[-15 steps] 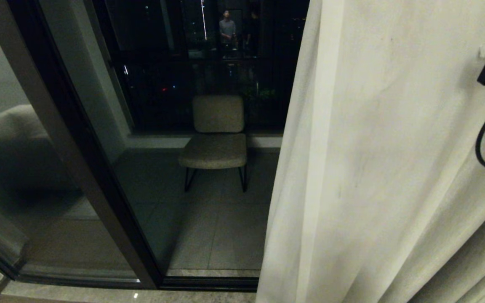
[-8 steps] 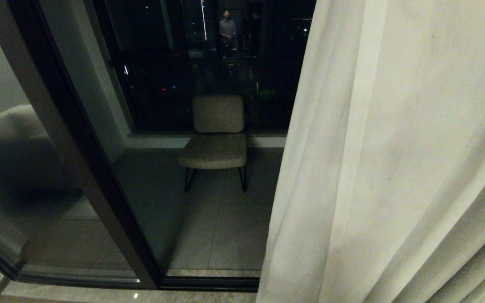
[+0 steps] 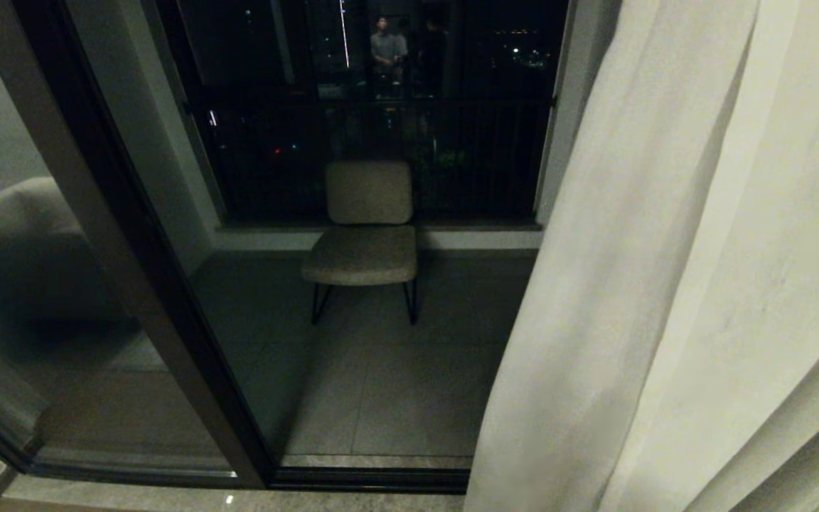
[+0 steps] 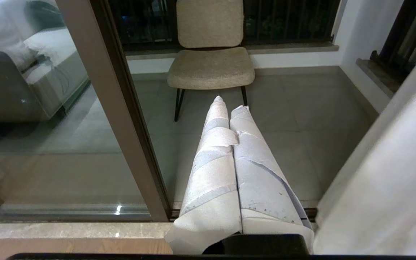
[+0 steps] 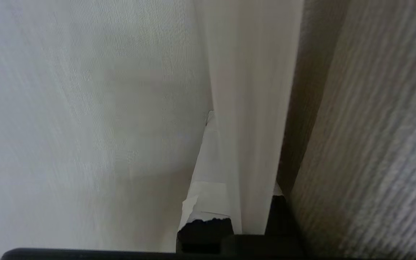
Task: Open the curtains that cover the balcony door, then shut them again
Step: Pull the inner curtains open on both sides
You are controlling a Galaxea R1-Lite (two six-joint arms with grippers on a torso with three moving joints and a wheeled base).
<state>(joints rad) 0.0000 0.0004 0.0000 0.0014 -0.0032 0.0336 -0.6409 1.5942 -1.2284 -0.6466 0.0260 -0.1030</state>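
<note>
Beyond the balcony door point(image 3: 132, 299), in the head view, a grey tiled balcony floor point(image 3: 374, 398) carries a padded chair point(image 3: 365, 235) before a dark railing point(image 3: 381, 156); the curtains point(image 3: 665, 299) hang bunched on the right, their hemmed edge leaving the middle pane bare down to the sill track point(image 3: 352, 473). In the left wrist view the left gripper point(image 4: 229, 103), taped white, points at the chair, fingers pressed together and empty, with free room either side. In the right wrist view the right gripper point(image 5: 213, 119) lies buried among curtain folds, its fingers closed; whether cloth is pinched I cannot tell
</note>
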